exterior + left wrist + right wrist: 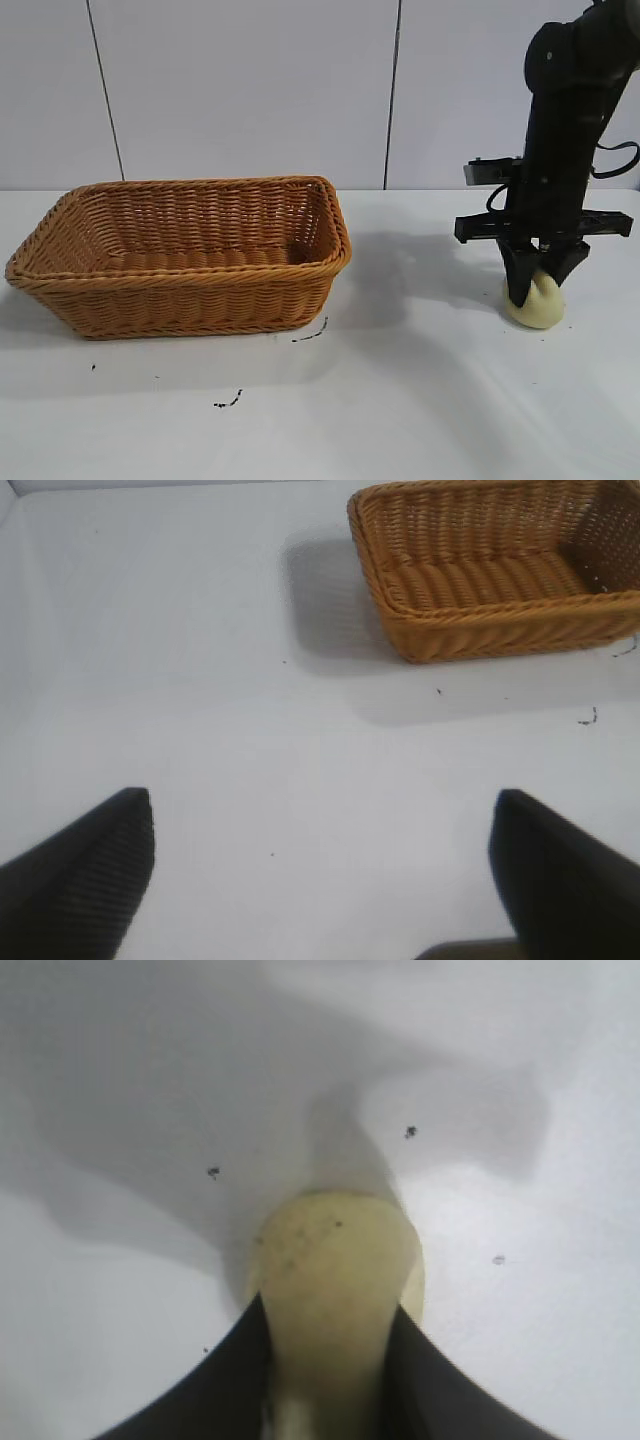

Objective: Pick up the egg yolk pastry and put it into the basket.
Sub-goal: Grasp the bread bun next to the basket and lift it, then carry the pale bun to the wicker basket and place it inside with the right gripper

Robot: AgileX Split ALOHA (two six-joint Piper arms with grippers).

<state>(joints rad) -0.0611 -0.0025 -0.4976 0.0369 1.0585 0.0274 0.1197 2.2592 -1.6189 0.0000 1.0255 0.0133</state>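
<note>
**Pastry gripped, basket waits**

The right gripper (541, 283) pinches the egg yolk pastry (536, 303) on the table (400, 400), well right of the basket (180, 255). Next: a lift clearing the rim. The left gripper (320, 870), spread wide, idles apart from the basket.

Your right arm (570, 110) is matte black throughout: a rounded joint housing at the top, then a long boxy link narrowing downward. A thin black cable loops out from its side. A flat black crossbar sits across the wrist, with a small grey-faced block beside it. The right gripper (541, 283) ends in two black wedge-shaped fingers (519, 275). On your left gripper (320, 875), the fingers (85, 870) are black, tapered, with a fine ribbed texture.
</note>
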